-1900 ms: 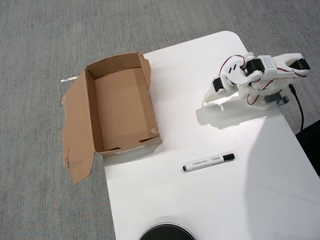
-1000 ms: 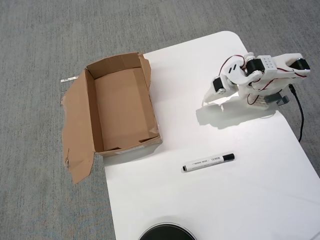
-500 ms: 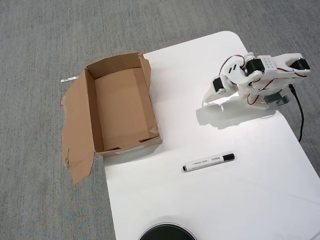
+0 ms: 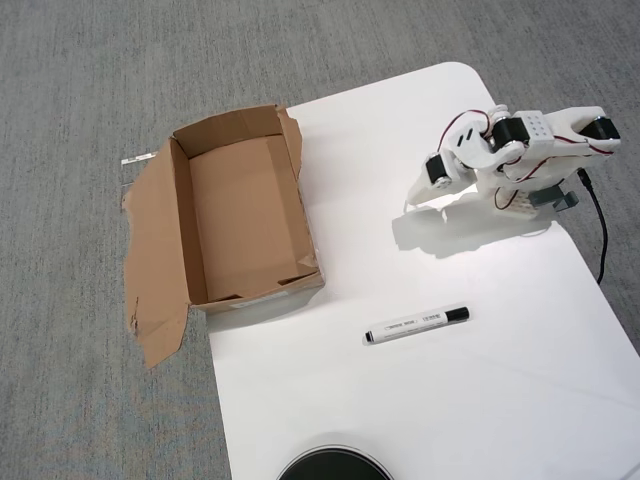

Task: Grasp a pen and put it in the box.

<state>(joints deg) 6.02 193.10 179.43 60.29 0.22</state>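
From overhead, my arm [image 4: 520,150] sits folded near the right edge of the white table [image 4: 400,400], and my pincer [image 4: 412,204] points down and to the left in this view, its tip close above the tabletop or resting on it; I cannot tell which. Whether my fingers are spread or pressed together I cannot tell either, since they are small and white against the white surface and only a thin pale tip shows. I am holding nothing. The pen [image 4: 417,324] lies flat on the table well below my pincer in the picture and roughly in line with it from left to right, with bare tabletop and my arm's shadow between us. It lies nearly level across the view, tilted slightly, its black cap at the right end and its white barrel with dark print running to the left. The box [image 4: 180,215] stands far to the left of my pincer, at the table's left edge and partly over the grey carpet [image 4: 80,80], open at the top with bare cardboard inside and a ragged flap spread out on its left side. The pen is apart from the box, lying down and to the right of the box's nearest corner. A black cable [image 4: 600,235] trails from my base down the right side, and a dark round object [image 4: 333,465] shows at the bottom edge of the view.
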